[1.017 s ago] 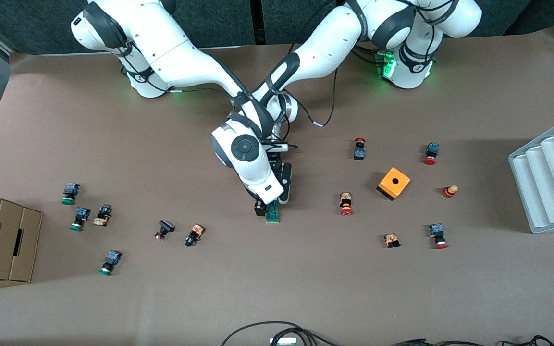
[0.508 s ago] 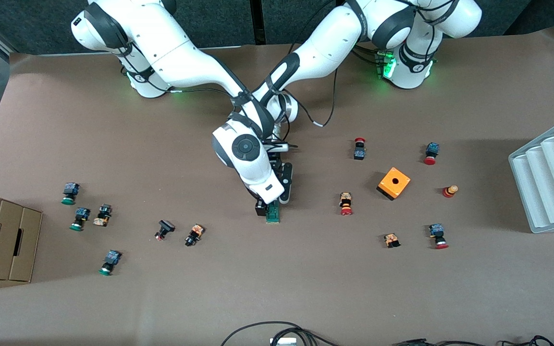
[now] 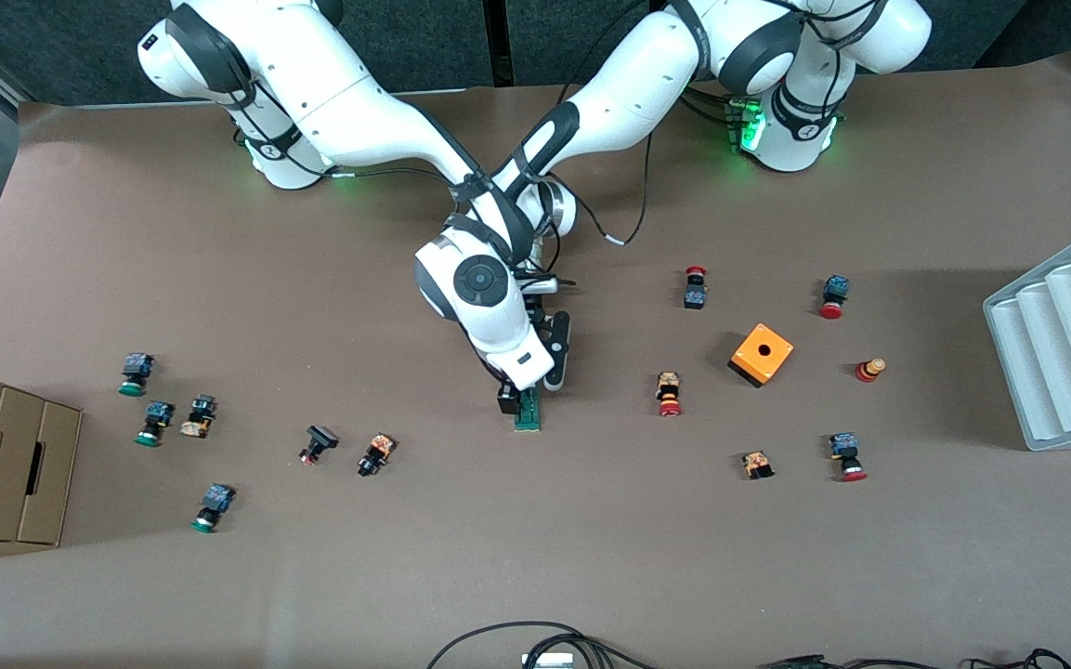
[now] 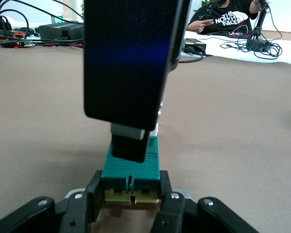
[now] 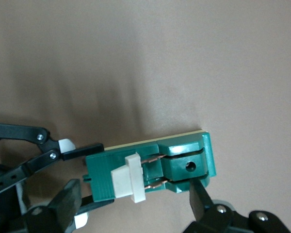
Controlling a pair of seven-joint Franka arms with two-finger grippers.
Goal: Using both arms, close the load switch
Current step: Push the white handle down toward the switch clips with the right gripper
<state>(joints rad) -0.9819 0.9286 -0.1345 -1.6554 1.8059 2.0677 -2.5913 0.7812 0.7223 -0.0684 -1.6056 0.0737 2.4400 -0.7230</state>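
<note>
The load switch (image 3: 528,416), a narrow green block, lies mid-table; it also shows in the left wrist view (image 4: 133,162) and the right wrist view (image 5: 184,165). Its white sliding piece (image 5: 128,177) stands out near the middle of the block. My left gripper (image 3: 540,388) is shut on one end of the switch, a black finger on each side (image 4: 131,196). My right gripper (image 3: 518,401) hangs over the switch, open, its fingers (image 5: 199,194) standing apart along the block's length (image 5: 133,199).
An orange box with a hole (image 3: 762,354) and several red-capped buttons lie toward the left arm's end. Several green-capped buttons lie toward the right arm's end, beside a cardboard box (image 3: 1,465). A white ridged tray (image 3: 1064,344) sits at the table edge.
The right arm's wrist has shifted slightly toward the left arm's end. The switch and the left gripper have stayed in place.
</note>
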